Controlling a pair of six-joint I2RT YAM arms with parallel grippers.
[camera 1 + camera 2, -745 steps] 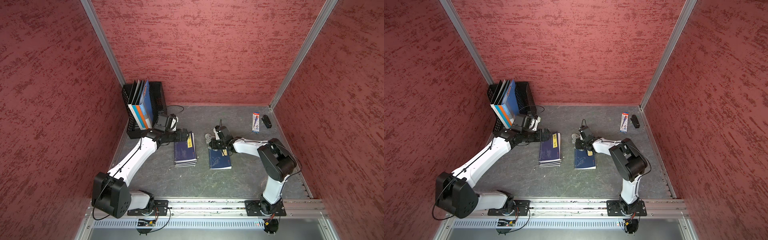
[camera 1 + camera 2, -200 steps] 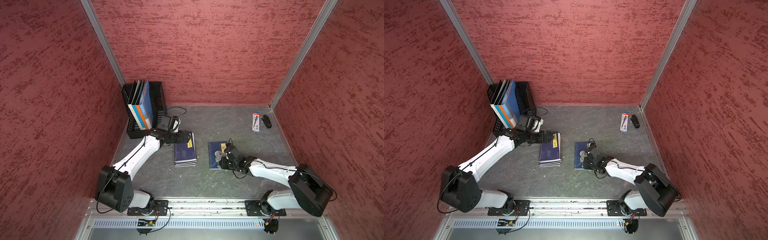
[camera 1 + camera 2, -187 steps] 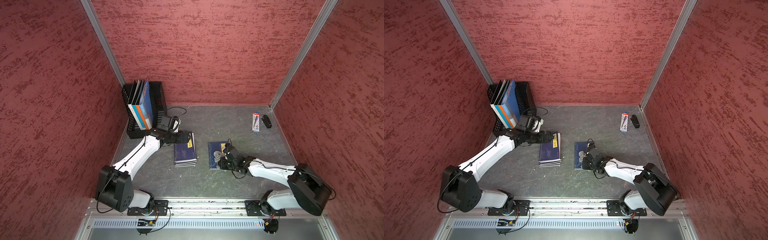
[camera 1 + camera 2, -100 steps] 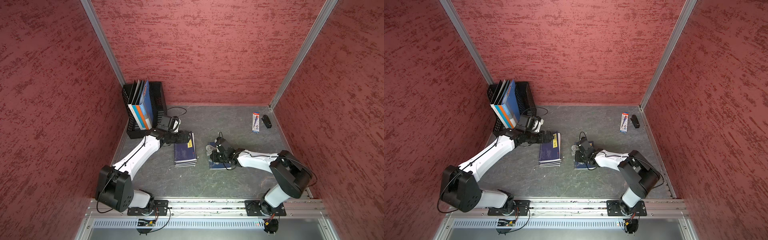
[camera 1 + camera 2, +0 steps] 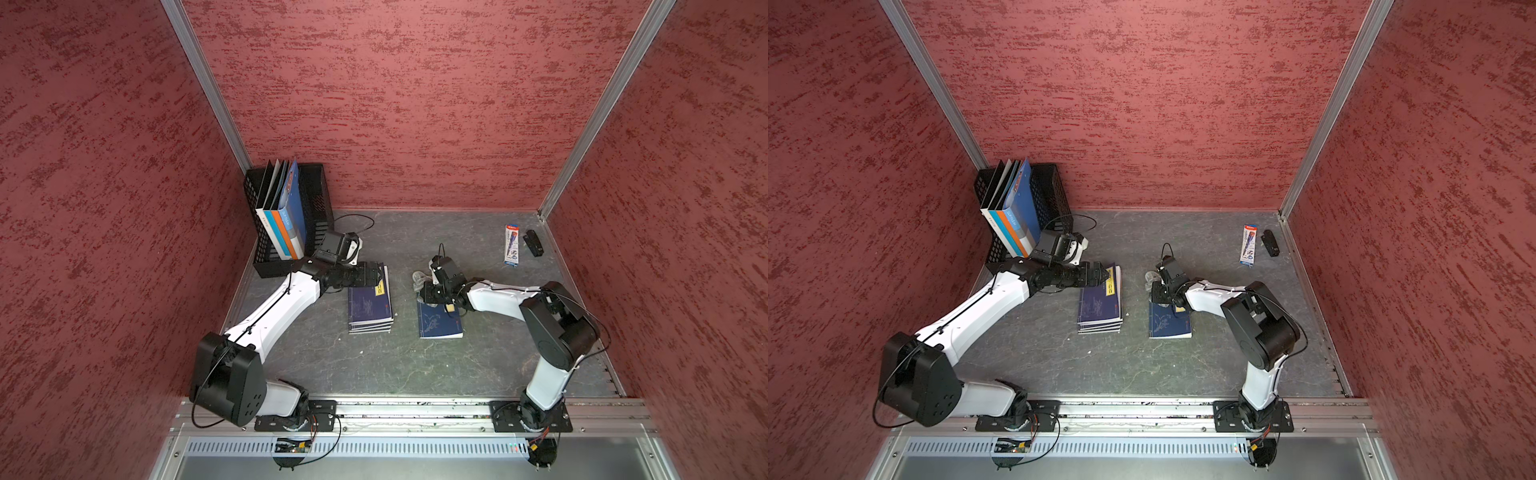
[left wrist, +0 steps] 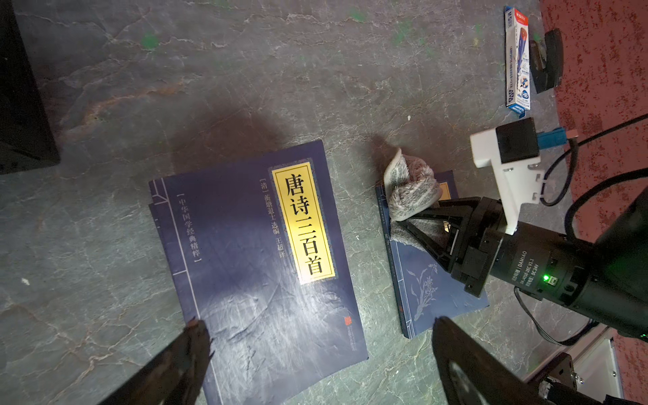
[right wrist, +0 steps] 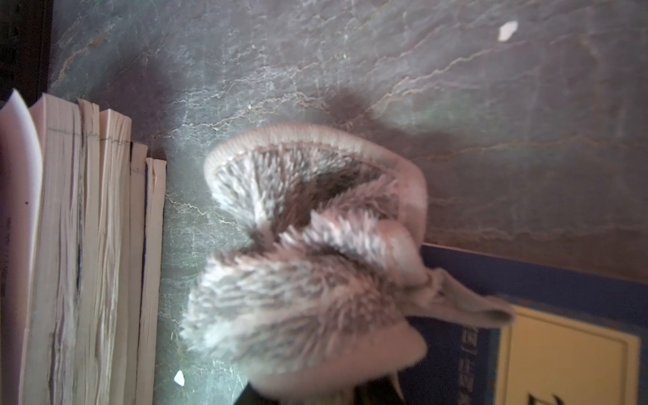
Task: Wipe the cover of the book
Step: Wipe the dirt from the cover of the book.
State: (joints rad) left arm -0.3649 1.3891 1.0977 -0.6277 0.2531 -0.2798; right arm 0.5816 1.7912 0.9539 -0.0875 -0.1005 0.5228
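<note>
Under the right hand [image 6: 403, 221], tight on a cloth [image 6: 412, 191]: far end of the book [image 6: 438, 291].

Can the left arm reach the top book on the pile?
Probably yes. The left gripper hangs open just over the top book, nothing between them. The right gripper, shut on the cloth, is at the separate book.

You're working on a grey, veined tabletop [image 5: 415, 365]. In its back left corner stands a black mesh file rack [image 5: 318, 195] with folders upright inside. Near the middle lies a stack of dark blue books [image 5: 368, 307], and beside it, apart, a single dark blue book [image 5: 440, 326]. Toward the back right corner, a blue-and-white HB pencil box [image 5: 511, 245] lies just beside a small black item [image 5: 534, 243]. A white crumb [image 6: 24, 281] lies loose.
</note>
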